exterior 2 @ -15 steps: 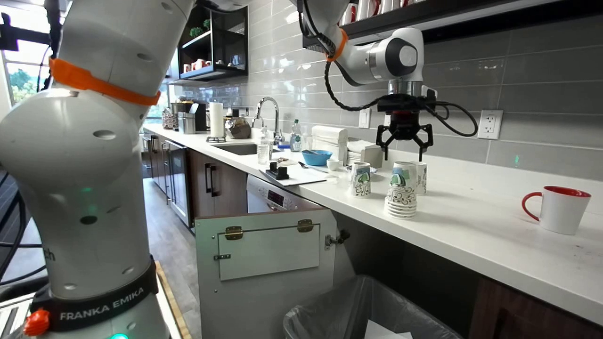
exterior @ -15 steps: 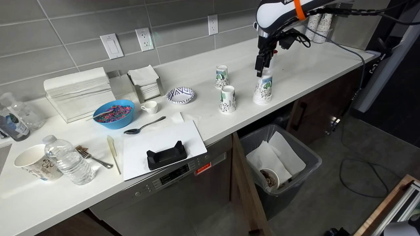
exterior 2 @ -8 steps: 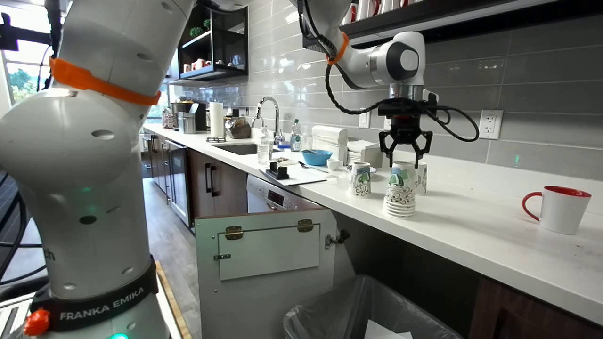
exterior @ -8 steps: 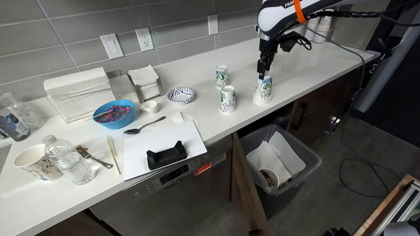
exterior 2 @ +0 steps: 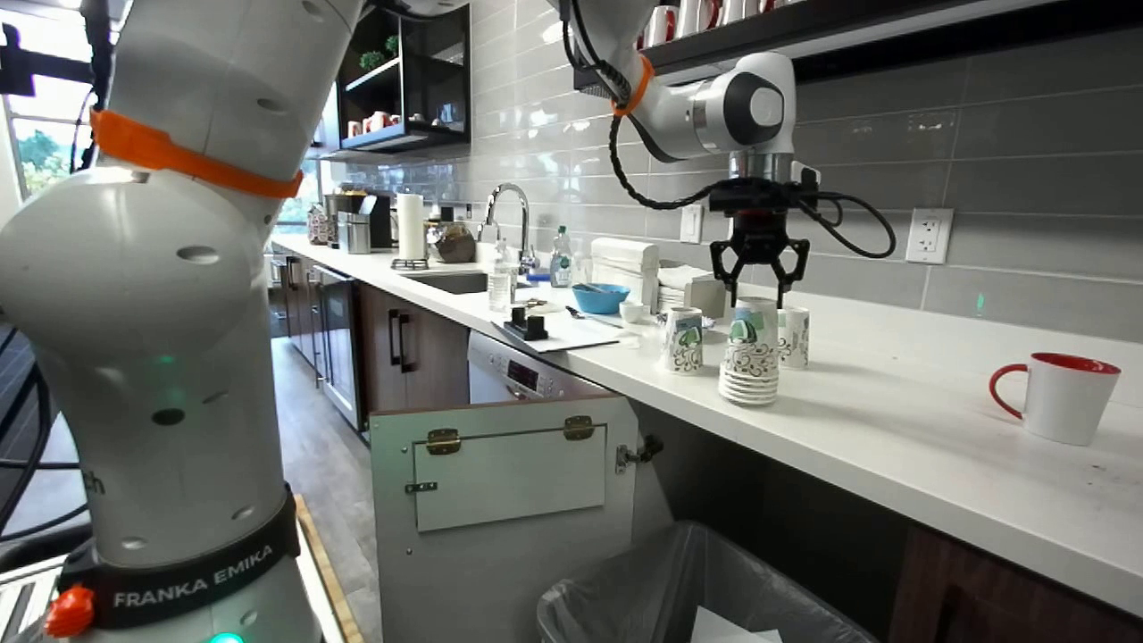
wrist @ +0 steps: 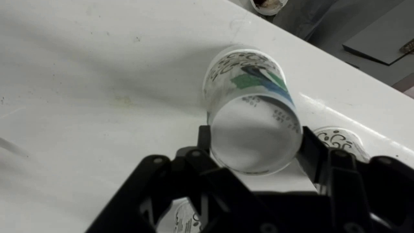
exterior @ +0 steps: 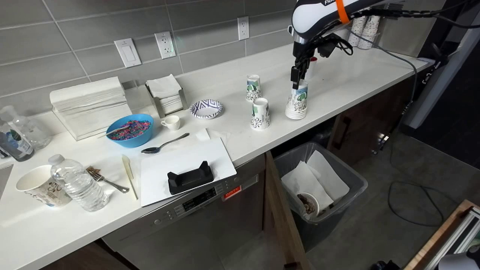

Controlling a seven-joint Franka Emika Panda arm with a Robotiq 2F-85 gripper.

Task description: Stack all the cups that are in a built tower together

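Observation:
Several white-and-green paper cups [exterior 2: 750, 357] are nested upside down in one stack, their rims layered at the bottom. My gripper [exterior 2: 757, 302] comes from above and is shut on the upper part of this stack. In the wrist view both fingers [wrist: 203, 137] press against the sides of the top cup's base. Two more upside-down cups stand apart: a near cup [exterior: 260, 114] towards the counter's front and a far cup [exterior: 254, 88] closer to the wall. Whether the held stack's rims touch the counter is hard to tell.
A white mug with red inside [exterior 2: 1067, 397] stands on the counter [exterior 2: 911, 438], on the stack's far side from the two single cups. A patterned bowl [exterior: 206, 109] lies beyond them. Below the front edge is a grey bin [exterior: 358, 183] by an open cabinet door [exterior 2: 509, 500].
The gripper came down over the stack, closed on it, then rose a little. The stack has shifted slightly up and towards the single cups, which have not moved.

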